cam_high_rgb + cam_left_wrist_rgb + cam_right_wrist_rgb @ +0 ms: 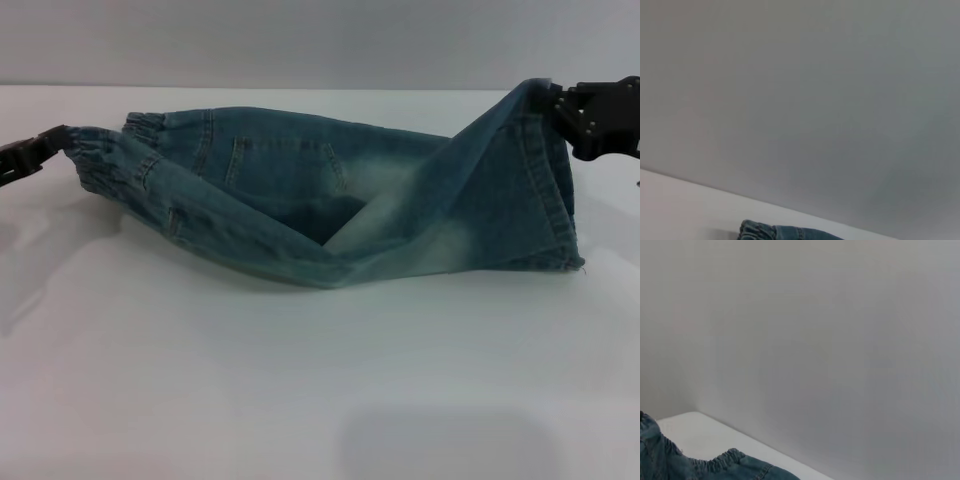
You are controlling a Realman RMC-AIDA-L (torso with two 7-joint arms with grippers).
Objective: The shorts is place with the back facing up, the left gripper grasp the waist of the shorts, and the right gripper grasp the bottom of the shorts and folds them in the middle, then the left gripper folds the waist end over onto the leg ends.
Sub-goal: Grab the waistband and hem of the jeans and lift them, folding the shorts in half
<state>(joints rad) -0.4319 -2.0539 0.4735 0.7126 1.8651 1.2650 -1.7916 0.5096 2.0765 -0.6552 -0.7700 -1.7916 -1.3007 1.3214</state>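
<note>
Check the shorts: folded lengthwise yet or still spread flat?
Mid-fold. The shorts sag between the left end effector at the waist and the right end effector lifting the hem; near edge raised, not laid over.

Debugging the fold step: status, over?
Left gripper shut on the waist. Right gripper shut on the leg ends, lifted. Shorts mid-fold, sagging. Nothing in the way.

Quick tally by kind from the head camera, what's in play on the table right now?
Denim shorts: 1, held up at both ends, the middle sagging to the white table
Grippers: 2, the left gripper shut on the waist, the right gripper shut on the bottom of the shorts
Total: 3
</note>
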